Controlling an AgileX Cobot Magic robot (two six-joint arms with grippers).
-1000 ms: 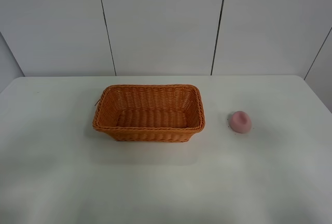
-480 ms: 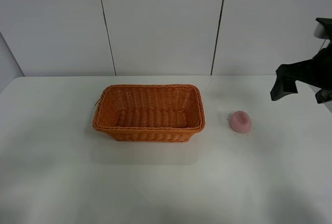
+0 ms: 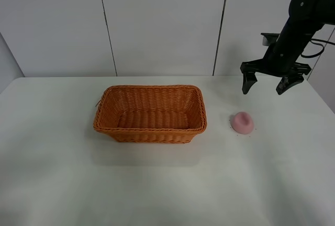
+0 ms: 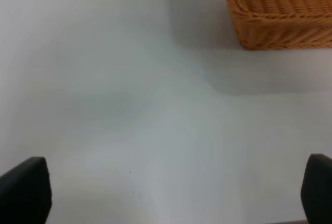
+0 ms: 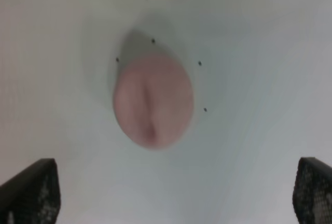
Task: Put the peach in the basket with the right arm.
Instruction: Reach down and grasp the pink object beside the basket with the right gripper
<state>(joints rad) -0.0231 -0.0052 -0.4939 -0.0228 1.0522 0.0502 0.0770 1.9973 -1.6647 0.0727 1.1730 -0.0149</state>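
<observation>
The pink peach [image 3: 243, 122] lies on the white table to the right of the orange-brown wicker basket [image 3: 151, 114], which holds nothing. My right gripper [image 3: 268, 83] hangs open above and slightly behind the peach, its two black fingers spread wide. In the right wrist view the peach [image 5: 153, 99] shows straight below, between the fingertips [image 5: 28, 192] at the frame's corners. The left wrist view shows a corner of the basket [image 4: 277, 9] and my left gripper [image 4: 171, 193] open over bare table; that gripper does not show in the exterior view.
The white table [image 3: 63, 184] runs to its far edge against a white panelled wall [image 3: 162, 22]. The right arm [image 3: 301, 22] reaches in from the upper right, with a cable beside it.
The right arm has swung in from the right edge of the view and now hangs over the peach. One second ago it was out of view. Peach and basket have not moved.
</observation>
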